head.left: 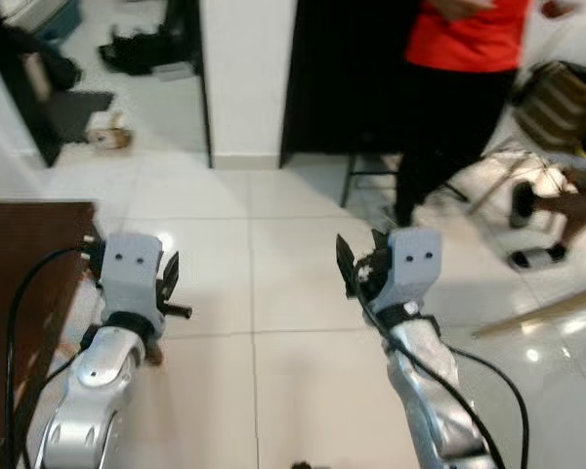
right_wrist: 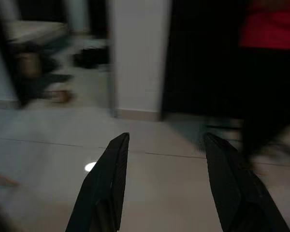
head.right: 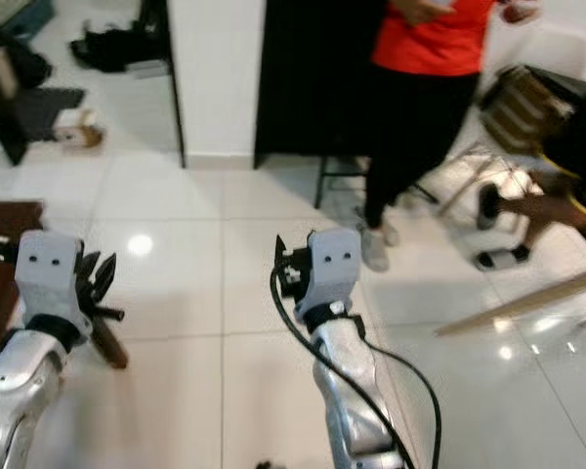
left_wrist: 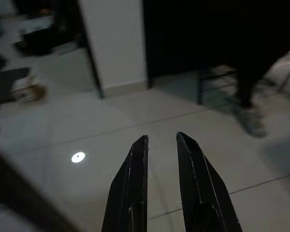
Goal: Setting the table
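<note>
— Pincers first: where were they?
— Both were held out over the white tiled floor [head.left: 264,293]. The left pincer [left_wrist: 160,145] had its two black fingers [left_wrist: 135,183] spread with a narrow gap, nothing between them. The right pincer [right_wrist: 165,145] was spread wider, also with nothing in it.
— And the things for the table?
— No dishes or cutlery could be made out. The dark brown surface [head.left: 24,283] lay at the robot's left, its edge just beside the left arm [head.left: 98,381], with a black cable looping over it there.
— What lay ahead of the robot?
— A white wall pillar [head.left: 246,78] with dark openings on either side. A person in an orange top and black trousers [head.left: 449,107] stood ahead to the right, beside a black stool frame [head.left: 366,176].
— Anything further out?
— A striped bag [head.right: 513,103] on a folding stand was at the far right, with another person's leg and sandalled foot [head.left: 537,256] near it. A pale wooden table leg stood slanted on the floor on the right. Past the pillar on the left, dark clothes [head.left: 137,49] and a small box [head.left: 107,132] were on the floor. A ceiling light was mirrored as a bright spot [left_wrist: 78,157] on the tiles.
</note>
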